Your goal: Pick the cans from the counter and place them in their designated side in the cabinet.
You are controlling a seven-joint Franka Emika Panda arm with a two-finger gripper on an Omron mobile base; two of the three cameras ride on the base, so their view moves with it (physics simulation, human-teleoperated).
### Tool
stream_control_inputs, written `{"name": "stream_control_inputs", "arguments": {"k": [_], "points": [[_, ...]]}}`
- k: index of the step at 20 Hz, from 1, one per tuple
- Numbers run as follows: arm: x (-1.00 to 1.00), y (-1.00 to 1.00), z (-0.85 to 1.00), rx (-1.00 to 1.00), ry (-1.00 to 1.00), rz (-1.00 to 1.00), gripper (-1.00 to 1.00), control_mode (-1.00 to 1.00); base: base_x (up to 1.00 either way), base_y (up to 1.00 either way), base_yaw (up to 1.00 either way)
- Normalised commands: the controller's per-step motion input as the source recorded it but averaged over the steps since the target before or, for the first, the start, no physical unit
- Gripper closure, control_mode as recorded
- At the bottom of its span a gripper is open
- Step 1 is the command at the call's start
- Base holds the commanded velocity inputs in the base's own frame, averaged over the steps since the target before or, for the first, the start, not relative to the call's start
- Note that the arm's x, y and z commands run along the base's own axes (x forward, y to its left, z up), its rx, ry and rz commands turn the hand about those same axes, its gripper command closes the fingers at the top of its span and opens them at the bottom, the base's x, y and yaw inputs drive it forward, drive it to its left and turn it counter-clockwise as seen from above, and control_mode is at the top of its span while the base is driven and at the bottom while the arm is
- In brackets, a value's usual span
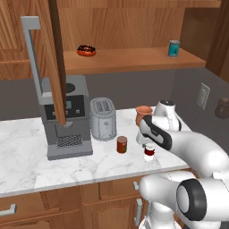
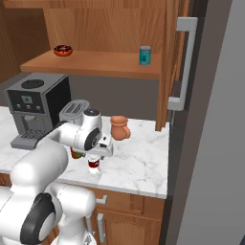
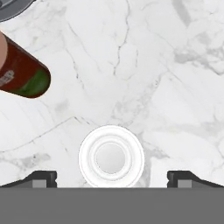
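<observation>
1. Right now the hand (image 3: pixel 112 178) hangs directly above the white can (image 3: pixel 111 158), which stands upright near the front edge of the worktop (image 1: pixel 27 165), toward its right end.
2. Its fingers (image 3: pixel 41 178) are spread as wide as they go, one on each side of the can's round top, and they hold nothing.
3. Judging by this, the step in hand is the first pick: the hand is lined up over the white can but has not yet come down around it.
4. The next move calls for a straight descent until the fingers flank the can's body, then a firm close, then a lift clear of the worktop before swinging up to the cabinet (image 1: pixel 134 27).
5. The reddish-brown can (image 1: pixel 121 145) stands just left of the white one, nearer the toaster (image 1: pixel 103 119); the descent should keep clear of it.
6. A terracotta mug (image 2: pixel 119 127) sits behind them, toward the back of the worktop.
7. On the cabinet's shelf board (image 2: pixel 95 64) a teal-blue can (image 2: pixel 145 55) stands near the right end and a doughnut (image 2: pixel 62 50) near the left.
8. Labels: the reddish-brown can shows an orange and green label with pale lettering too blurred to read; the white can's dark red bands carry no legible writing.
</observation>
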Motion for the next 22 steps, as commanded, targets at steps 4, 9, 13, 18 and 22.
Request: {"name": "stream_control_inputs", "arguments": {"k": [4, 9, 13, 18, 22], "points": [[0.0, 0.0, -0.12, 0.0, 0.03, 0.0, -1.0, -1.0, 0.0, 0.0, 0.0], [0.0, 0.0, -0.14, 0.0, 0.04, 0.0, -1.0, -1.0, 0.0, 0.0, 0.0], [0.02, 0.0, -0.14, 0.0, 0.03, 0.0, -1.0, -1.0, 0.0, 0.0, 0.0], [0.08, 0.0, -0.11, 0.0, 0.01, 0.0, -1.0, -1.0, 0.0, 0.0, 0.0], [0.09, 0.0, -0.08, 0.0, 0.0, 0.0, -1.0, -1.0, 0.0, 0.0, 0.0]]}}
